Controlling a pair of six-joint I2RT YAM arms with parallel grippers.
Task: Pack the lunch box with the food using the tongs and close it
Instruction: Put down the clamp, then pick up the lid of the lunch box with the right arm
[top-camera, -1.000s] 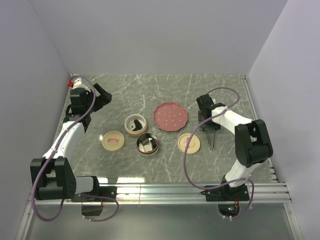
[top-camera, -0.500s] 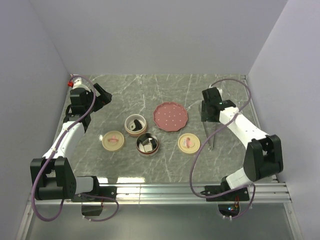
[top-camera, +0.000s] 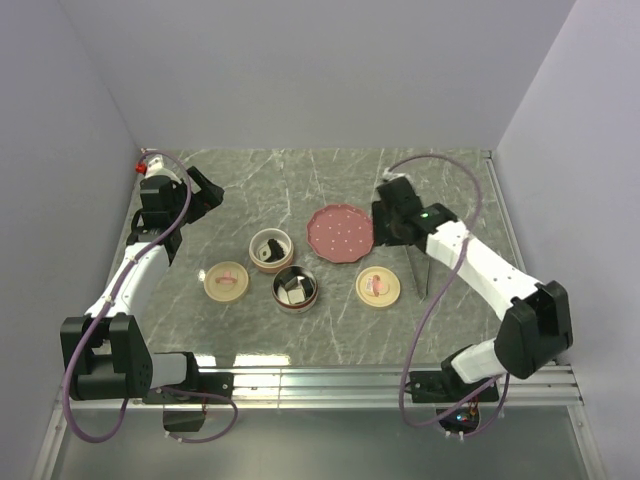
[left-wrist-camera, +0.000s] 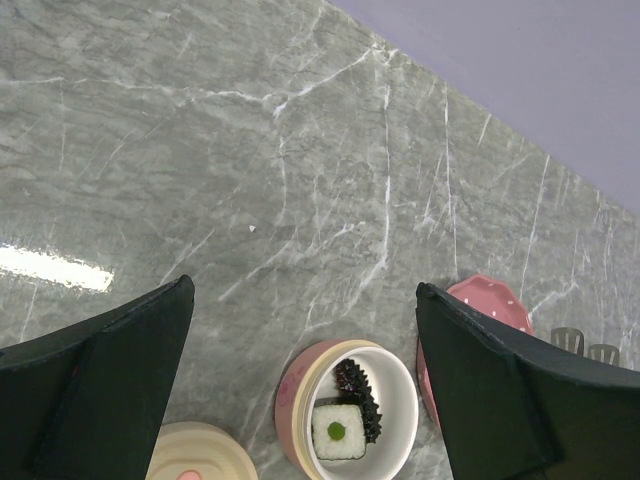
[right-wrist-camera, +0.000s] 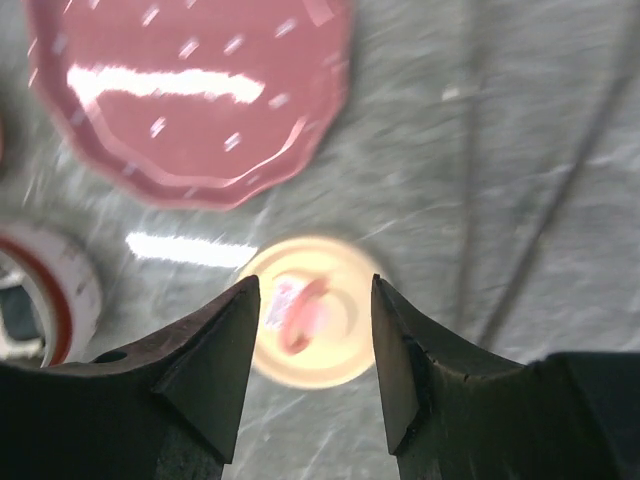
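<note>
Since a second ago the right gripper has pulled away from the tongs and swung toward 10 o'clock. It now hangs at the 3 o'clock rim of the red plate; nothing else has shifted.

Far left, the left gripper hovers near the 10 o'clock corner of the marble-patterned table, jaws spread wide and holding nothing. At its 5 o'clock the left lid lies flat, cream with a pink motif. Next comes the rear bowl of the lunch box, uncovered, holding a white-centred sushi piece with a dark frilled piece touching it at 2 o'clock. Just beside it, at 5 o'clock, sits the front bowl with more dark pieces inside (too small to tell apart).

The right lid rests at the plate's 5 o'clock. Immediately right of it the tongs lie on the table, running roughly 12 to 6, held by no gripper. The right gripper's jaws stand partly apart with nothing between them; the right lid shows through the gap.
</note>
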